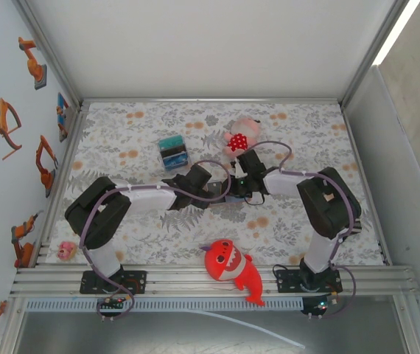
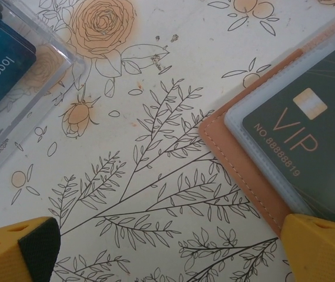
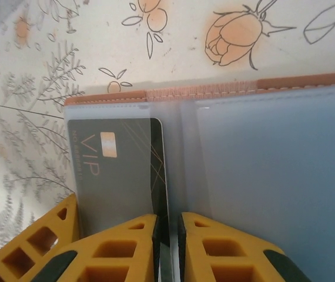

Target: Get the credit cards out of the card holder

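Right gripper: jaws drawn almost together on the long edge of the dark credit card — a thin pinch not yet closed, the only purchase a flat card offers.

Credit card: straight ahead of the right fingertips and marked VIP. Its left part sits under a frosted sleeve, while its bare dark right strip runs back between the jaws. It looks partway out of its pocket, not yet free.

Card holder: lies spread open on the floral tablecloth, sleeves up, reaching ahead and to the right of the right gripper. The tan stitched border is on the far side. Lying flat, it leaves the pockets open to a sideways pull.

Left gripper: jaws spread as wide as they go, with nothing between them but cloth.

Left fingertip: the right-hand one sits over the holder's near tan corner — probably placed to stop the wallet sliding with the card. Whether it actually presses down cannot be told.

Clear case: ahead and to the left of the left gripper, well apart from the holder, with a teal card inside.

Likely risk: the sleeve grips the card and the whole holder drags along.
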You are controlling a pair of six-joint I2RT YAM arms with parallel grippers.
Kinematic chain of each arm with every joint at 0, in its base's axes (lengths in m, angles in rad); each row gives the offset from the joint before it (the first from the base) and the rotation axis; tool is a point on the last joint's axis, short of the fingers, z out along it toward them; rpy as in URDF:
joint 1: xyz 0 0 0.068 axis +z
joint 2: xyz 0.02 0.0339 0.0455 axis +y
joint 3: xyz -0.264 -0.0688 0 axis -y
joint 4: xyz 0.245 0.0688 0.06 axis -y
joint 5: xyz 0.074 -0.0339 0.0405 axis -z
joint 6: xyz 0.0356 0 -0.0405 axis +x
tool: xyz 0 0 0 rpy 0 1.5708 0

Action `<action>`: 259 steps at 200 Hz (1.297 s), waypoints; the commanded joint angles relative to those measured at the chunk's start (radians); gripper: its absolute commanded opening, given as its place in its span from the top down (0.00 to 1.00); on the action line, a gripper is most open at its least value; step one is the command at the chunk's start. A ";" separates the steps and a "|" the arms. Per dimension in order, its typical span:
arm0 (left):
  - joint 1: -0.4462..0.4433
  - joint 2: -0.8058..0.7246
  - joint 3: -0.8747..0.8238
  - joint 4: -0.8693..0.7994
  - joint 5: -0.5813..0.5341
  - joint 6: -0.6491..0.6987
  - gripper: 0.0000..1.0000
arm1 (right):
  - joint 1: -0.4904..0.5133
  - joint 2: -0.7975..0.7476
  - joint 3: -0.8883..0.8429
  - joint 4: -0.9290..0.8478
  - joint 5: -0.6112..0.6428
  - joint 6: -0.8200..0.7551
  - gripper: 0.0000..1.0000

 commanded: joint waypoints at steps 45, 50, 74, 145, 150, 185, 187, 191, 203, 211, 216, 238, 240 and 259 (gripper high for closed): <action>-0.017 0.025 0.035 -0.096 -0.031 0.010 0.03 | -0.037 -0.053 -0.110 0.240 -0.181 0.115 0.87; -0.017 0.026 0.036 -0.097 -0.030 0.012 0.03 | -0.039 -0.051 -0.110 0.244 -0.185 0.118 0.87; -0.022 0.026 0.038 -0.097 -0.030 0.011 0.03 | -0.039 -0.044 -0.111 0.266 -0.205 0.126 0.86; -0.027 0.030 0.052 -0.113 -0.041 -0.001 0.03 | -0.040 -0.027 -0.117 0.289 -0.211 0.138 0.92; -0.028 0.030 0.053 -0.116 -0.042 -0.001 0.03 | -0.040 -0.026 -0.117 0.291 -0.214 0.138 0.92; -0.027 0.036 0.058 -0.117 -0.042 -0.005 0.03 | -0.042 -0.018 -0.111 0.306 -0.242 0.142 0.89; -0.027 0.037 0.058 -0.118 -0.042 -0.005 0.03 | -0.042 -0.017 -0.111 0.306 -0.244 0.142 0.89; -0.028 0.036 0.059 -0.117 -0.042 -0.005 0.03 | -0.041 -0.016 -0.111 0.306 -0.245 0.143 0.89; -0.027 0.036 0.060 -0.118 -0.041 -0.005 0.03 | -0.041 -0.010 -0.111 0.306 -0.249 0.146 0.87; -0.027 0.037 0.062 -0.118 -0.042 -0.006 0.03 | -0.042 -0.006 -0.114 0.309 -0.250 0.148 0.86; -0.027 0.036 0.062 -0.116 -0.041 -0.005 0.03 | -0.043 -0.005 -0.114 0.312 -0.250 0.150 0.85; -0.027 0.037 0.065 -0.117 -0.040 -0.005 0.03 | -0.042 -0.001 -0.120 0.317 -0.251 0.154 0.85; -0.028 0.038 0.066 -0.117 -0.040 -0.005 0.03 | -0.042 -0.001 -0.122 0.319 -0.251 0.154 0.85; -0.027 0.037 0.067 -0.118 -0.039 -0.005 0.03 | -0.042 -0.004 -0.125 0.327 -0.252 0.155 0.86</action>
